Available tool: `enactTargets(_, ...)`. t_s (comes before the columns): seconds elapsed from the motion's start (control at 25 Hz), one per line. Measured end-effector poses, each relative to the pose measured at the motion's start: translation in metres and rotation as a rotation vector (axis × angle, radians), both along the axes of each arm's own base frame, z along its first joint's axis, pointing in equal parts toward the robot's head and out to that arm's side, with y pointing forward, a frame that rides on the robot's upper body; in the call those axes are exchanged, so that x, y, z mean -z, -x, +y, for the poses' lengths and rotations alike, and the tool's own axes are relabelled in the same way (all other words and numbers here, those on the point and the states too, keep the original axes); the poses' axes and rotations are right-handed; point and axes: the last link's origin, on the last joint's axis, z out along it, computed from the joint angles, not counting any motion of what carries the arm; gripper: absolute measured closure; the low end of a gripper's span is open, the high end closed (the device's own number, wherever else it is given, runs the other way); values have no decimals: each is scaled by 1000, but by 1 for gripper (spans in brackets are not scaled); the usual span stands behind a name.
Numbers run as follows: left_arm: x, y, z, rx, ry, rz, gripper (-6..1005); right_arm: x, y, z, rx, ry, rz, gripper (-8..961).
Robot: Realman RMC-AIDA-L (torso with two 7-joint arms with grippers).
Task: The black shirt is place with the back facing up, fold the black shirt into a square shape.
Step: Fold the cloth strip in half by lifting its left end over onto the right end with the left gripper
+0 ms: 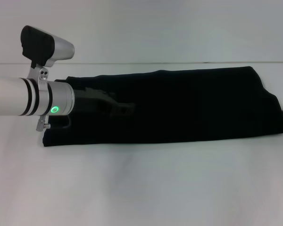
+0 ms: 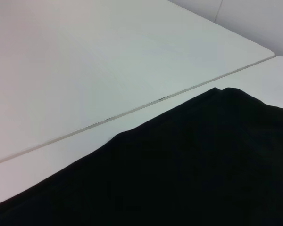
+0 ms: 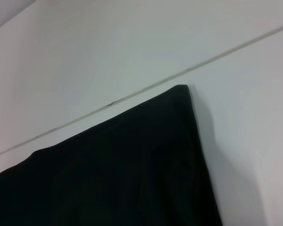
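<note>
The black shirt [image 1: 179, 106] is laid folded long on the bench [image 1: 141, 188]; the left hand [image 1: 118, 109] is hovering above it, grip open.

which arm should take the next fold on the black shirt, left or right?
Left, probably. The left gripper already reaches over the left end of the black shirt, which lies as a long band on the white table. The right arm barely shows at the head view's right edge, beside the shirt's right end.
</note>
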Motion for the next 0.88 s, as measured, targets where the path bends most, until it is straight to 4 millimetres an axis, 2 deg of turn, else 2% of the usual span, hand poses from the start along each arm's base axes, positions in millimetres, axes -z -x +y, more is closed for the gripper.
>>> enactTargets(0.36,0,0,0,-2,-1,-3,228,1,1,1,-14,1,-5,949)
enactTargets(0.88,1,0,-1,-2,0,-6,227,-7,-7,-4,-12,-55,11,944)
